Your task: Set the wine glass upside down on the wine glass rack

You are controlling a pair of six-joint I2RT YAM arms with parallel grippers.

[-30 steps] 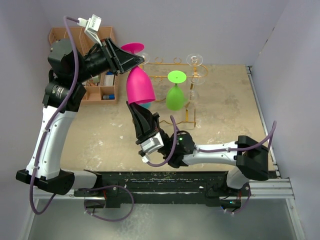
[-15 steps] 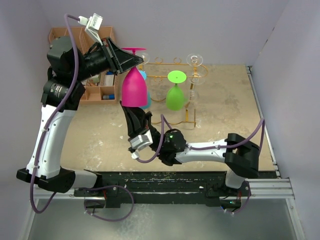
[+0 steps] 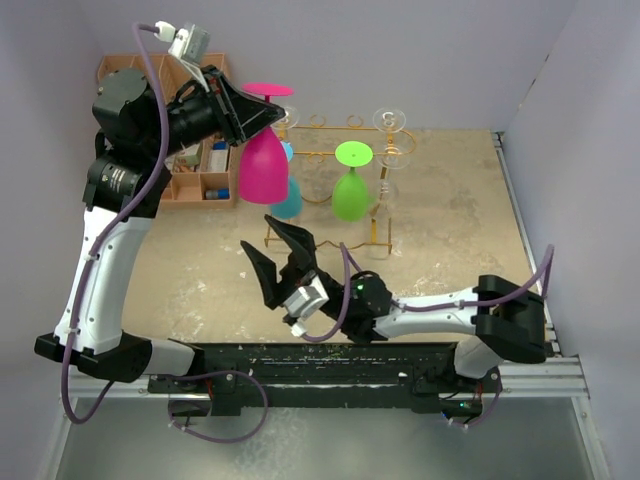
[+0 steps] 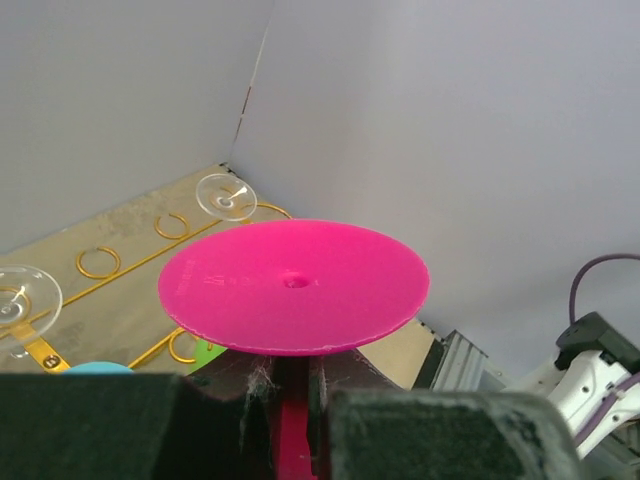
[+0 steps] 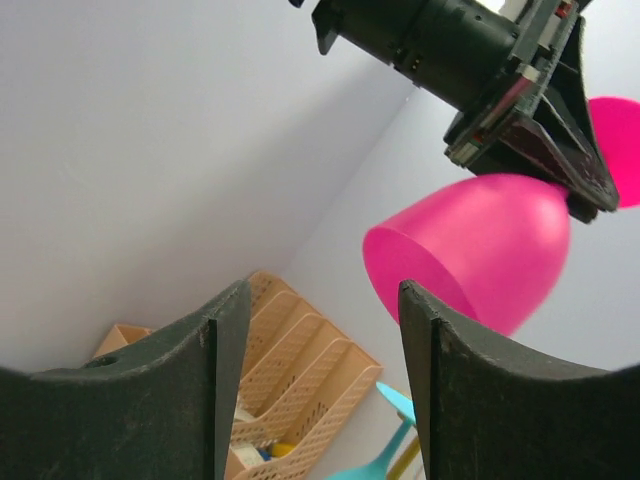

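Top view: the left pincer (image 3: 262,112) pinches the pink wine glass (image 3: 263,165) by its stem, bowl down, by the left end of the wine glass rack (image 3: 318,153). The right pincer (image 3: 256,232) is spread below, apart from the glass. Left wrist view: only the glass's foot, seen flat-on. Right wrist view: the bowl's rim from underneath.

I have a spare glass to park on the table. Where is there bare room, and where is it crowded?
Bare table: right of the wine glass rack, and front left between the left arm and the right gripper. Crowded: back left and centre, where the file organiser, pink wine glass, teal glass and green glass cluster.
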